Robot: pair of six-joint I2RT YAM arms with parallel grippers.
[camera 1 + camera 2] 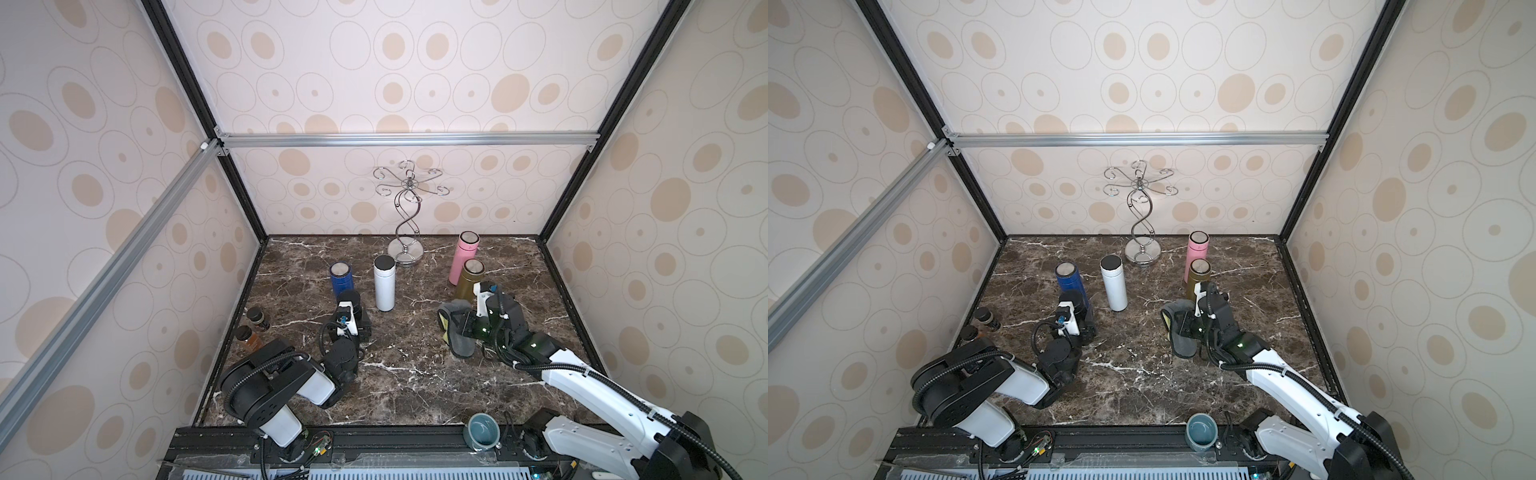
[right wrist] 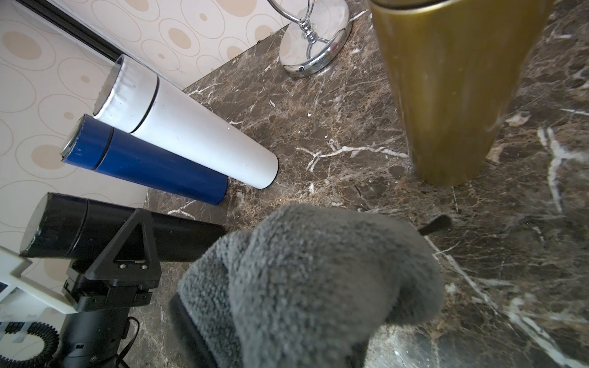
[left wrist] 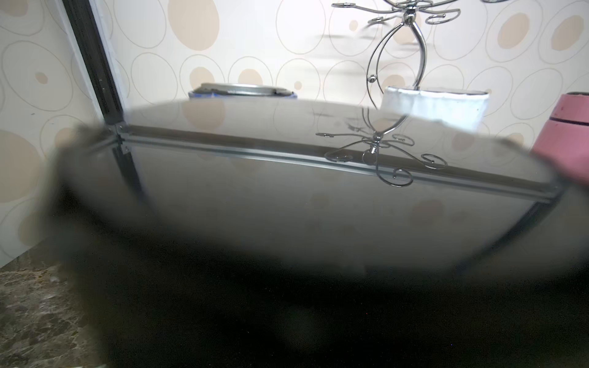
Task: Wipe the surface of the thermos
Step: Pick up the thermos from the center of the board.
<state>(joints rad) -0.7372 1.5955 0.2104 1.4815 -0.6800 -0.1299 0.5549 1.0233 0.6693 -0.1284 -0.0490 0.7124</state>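
Left of centre on the marble top stands a black thermos (image 1: 348,300) (image 1: 1070,300) (image 2: 95,232). My left gripper (image 1: 358,322) (image 1: 1081,322) is shut on its body, and one black finger (image 2: 137,245) lies flat against its side. Its glossy lid (image 3: 287,191) fills the left wrist view and hides the jaws there. My right gripper (image 1: 463,323) (image 1: 1187,323) is shut on a fluffy grey cloth (image 1: 455,336) (image 1: 1177,336) (image 2: 318,277). The cloth hangs over the marble to the right of the black thermos, apart from it, and covers the jaws in the right wrist view.
A blue thermos (image 1: 341,278) and a white thermos (image 1: 383,286) stand just behind the black one. A gold thermos (image 1: 468,282) and a pink thermos (image 1: 463,257) stand close behind my right gripper. A chrome hook stand (image 1: 405,249) is at the back, two small jars (image 1: 257,318) at the left wall, and a teal cup (image 1: 482,432) at the front edge.
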